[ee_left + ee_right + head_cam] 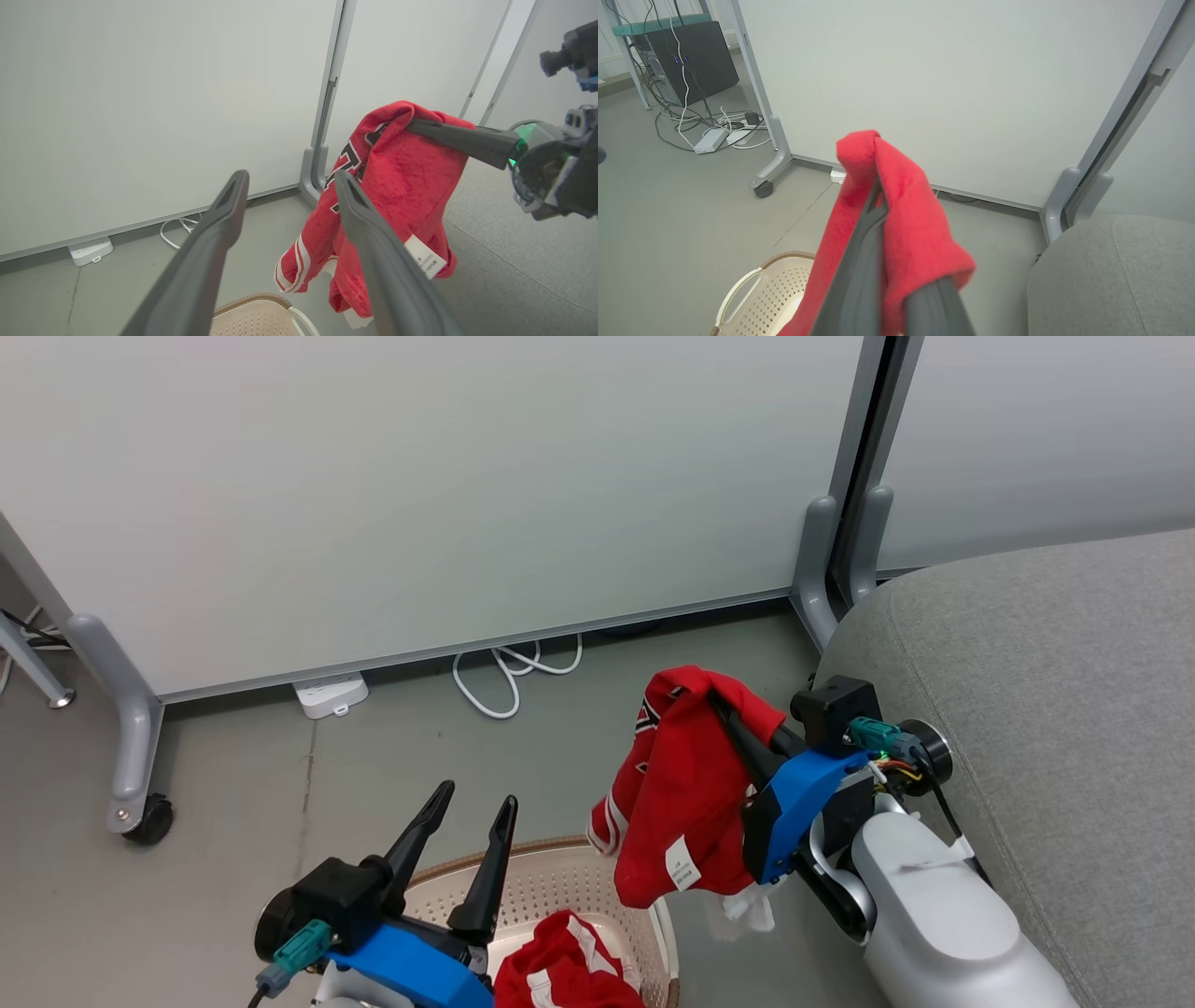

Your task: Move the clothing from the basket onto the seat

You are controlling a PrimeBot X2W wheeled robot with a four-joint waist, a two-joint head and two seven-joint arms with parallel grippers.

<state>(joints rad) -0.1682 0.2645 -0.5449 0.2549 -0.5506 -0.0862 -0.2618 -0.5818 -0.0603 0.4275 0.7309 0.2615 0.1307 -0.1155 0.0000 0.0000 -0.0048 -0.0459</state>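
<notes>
A red garment [681, 793] with white stripe trim, a dark number logo and a white label hangs in the air from my right gripper [724, 705], which is shut on its top fold. It shows as the red garment [397, 186] in the left wrist view and the red garment [896, 205] in the right wrist view. It hangs between the basket [560, 887] and the grey seat [1055, 709]. A second red garment [560, 971] lies inside the basket. My left gripper [476, 798] stands open above the basket's left side, holding nothing.
White partition panels on grey wheeled legs [135, 747] stand behind. A white power strip [331, 693] and coiled white cable [509, 677] lie on the grey floor. A computer and cables [686, 60] sit further off.
</notes>
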